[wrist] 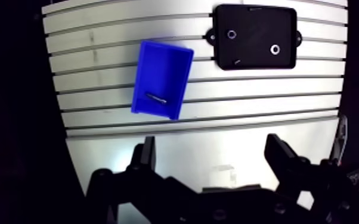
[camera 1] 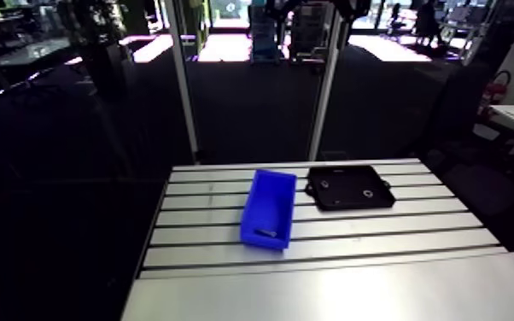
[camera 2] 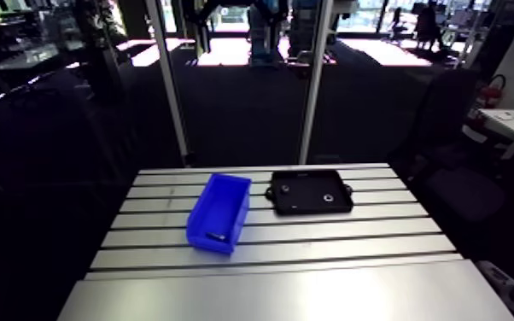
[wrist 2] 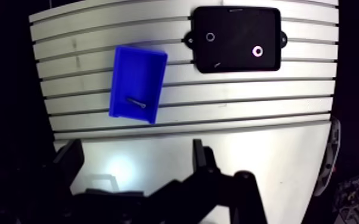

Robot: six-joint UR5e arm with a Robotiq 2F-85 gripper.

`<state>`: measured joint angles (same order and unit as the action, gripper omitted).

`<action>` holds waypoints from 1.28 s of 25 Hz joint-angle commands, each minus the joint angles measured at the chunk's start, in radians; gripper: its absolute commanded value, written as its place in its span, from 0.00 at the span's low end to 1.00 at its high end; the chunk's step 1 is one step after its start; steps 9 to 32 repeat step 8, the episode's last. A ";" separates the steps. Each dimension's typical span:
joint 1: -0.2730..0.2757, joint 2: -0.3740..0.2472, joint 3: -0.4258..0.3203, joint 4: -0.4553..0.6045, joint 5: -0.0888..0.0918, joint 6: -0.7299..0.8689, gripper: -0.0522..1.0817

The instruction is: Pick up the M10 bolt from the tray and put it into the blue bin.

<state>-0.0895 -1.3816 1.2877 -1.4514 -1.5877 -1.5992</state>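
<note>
The blue bin [camera 1: 268, 207] stands on the slotted table, and a small dark bolt [wrist: 156, 98] lies inside it near its nearer end. Right of the bin sits the black tray [camera 1: 348, 187], holding two ring-shaped parts [wrist: 231, 34] [wrist: 274, 49] and a tiny pin-like piece. My gripper [wrist: 209, 155] hangs high above the table's near edge, well back from both bin and tray. Its two dark fingers [wrist: 144, 156] stand wide apart with nothing between them. The gripper shows in the arm view.
The table [camera 1: 329, 286] has long grooves across its far half and a smooth plate along the near edge. Two upright metal posts [camera 1: 183, 81] rise behind the table's far edge.
</note>
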 commanded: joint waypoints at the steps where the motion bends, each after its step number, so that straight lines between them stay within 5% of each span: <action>1: -0.006 -0.003 0.000 -0.003 0.001 0.002 0.06; 32: -0.004 0.008 0.000 -0.011 0.004 0.005 0.06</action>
